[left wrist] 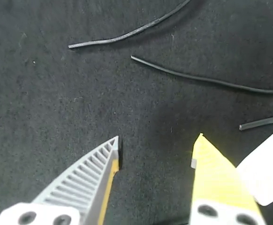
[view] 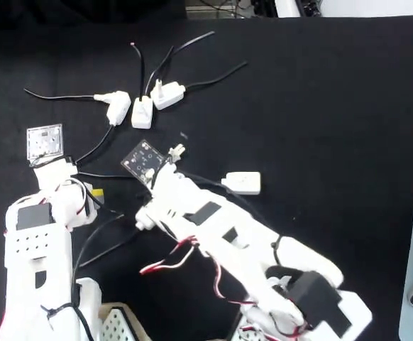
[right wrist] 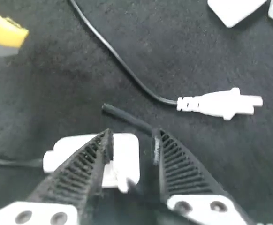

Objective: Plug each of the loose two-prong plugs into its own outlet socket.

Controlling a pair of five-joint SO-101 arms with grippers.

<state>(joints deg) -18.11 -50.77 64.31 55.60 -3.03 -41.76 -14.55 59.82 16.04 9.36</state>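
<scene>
Closest in, my right gripper (right wrist: 133,132) hangs low over the black cloth (view: 334,106). Its two dark ribbed fingers (right wrist: 96,161) are spread a little, with a gap showing between them. A white block (right wrist: 125,157) with squared edges lies under that gap. I cannot tell whether it is a plug body or part of a socket, and nothing seems pinched. A cut end of black cord (right wrist: 127,119) pokes out just past the tips.

The coming move turns on the small two-prong plug (right wrist: 221,104). It lies just beyond my right fingertips and off to the side away from my left arm. Its long axis runs across my line of reach rather than along it, and the prongs point away from its own cord. In the high view it sits just beside the dark circuit board of my right wrist camera. My right arm is clearly the nearer one, so I judge I must turn the wrist to take the plug across its narrow sides. The body is smooth moulded plastic with a ribbed collar where the thin, limp cord enters.

My left gripper (left wrist: 158,137) has one grey ribbed finger and one yellow, spread wide over bare, felt-like cloth with nothing between them.

Farther out a flat white outlet socket lies alone. Beyond it three white outlet sockets cluster with their cords fanned out, and the pale circuit board of my left wrist camera sits at the end of my left arm.
</scene>
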